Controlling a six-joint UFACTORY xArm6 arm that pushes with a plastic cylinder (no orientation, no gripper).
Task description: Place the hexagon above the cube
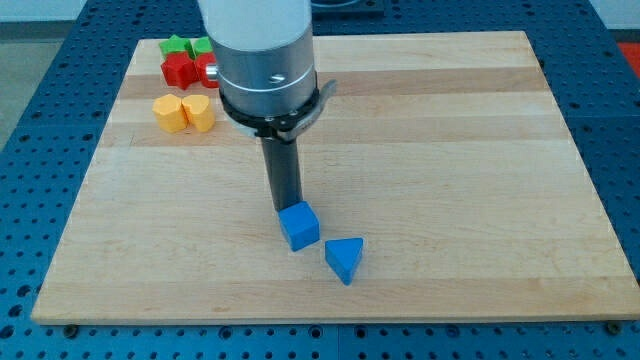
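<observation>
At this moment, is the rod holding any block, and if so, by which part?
Nothing is held; the rod cannot grip. My tip stands at the upper edge of the blue cube, apparently touching it. The blue triangle lies apart.

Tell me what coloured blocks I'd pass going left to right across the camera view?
Orange blocks → red blocks, green blocks above them → my tip → blue cube → blue triangular block.

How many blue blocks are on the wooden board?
2. The blue cube sits near the board's bottom middle, right at my tip. The blue triangle lies just to its lower right. The arm hides part of the board, so another could be hidden.
</observation>
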